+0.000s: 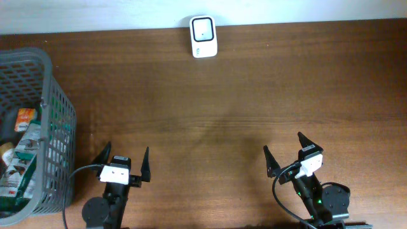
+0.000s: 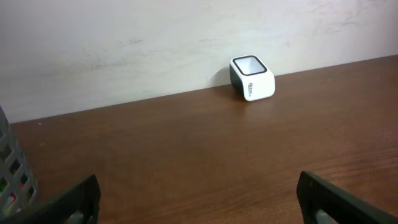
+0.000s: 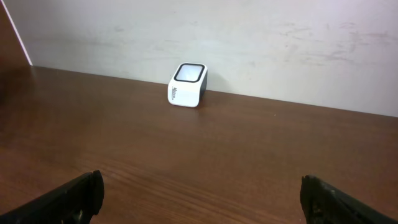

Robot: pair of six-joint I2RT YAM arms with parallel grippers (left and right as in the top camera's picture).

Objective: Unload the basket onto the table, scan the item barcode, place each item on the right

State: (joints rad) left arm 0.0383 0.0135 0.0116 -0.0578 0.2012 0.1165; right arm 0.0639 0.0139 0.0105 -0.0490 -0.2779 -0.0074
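Spanning everything, brown desk [image 1: 254, 95]. At left, grey basket [image 1: 63, 114], packets [image 1: 25, 149] inside. Along near edge, left claw [image 1: 125, 156] and right claw [image 1: 283, 145], both released, grasping nothing. Far centre against wall [image 2: 124, 37], white scanner [image 1: 203, 37], well apart from both.

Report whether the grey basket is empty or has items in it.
Not empty. The grey basket holds several packaged items, visible through its open top in the overhead view; how full it is cannot be told.
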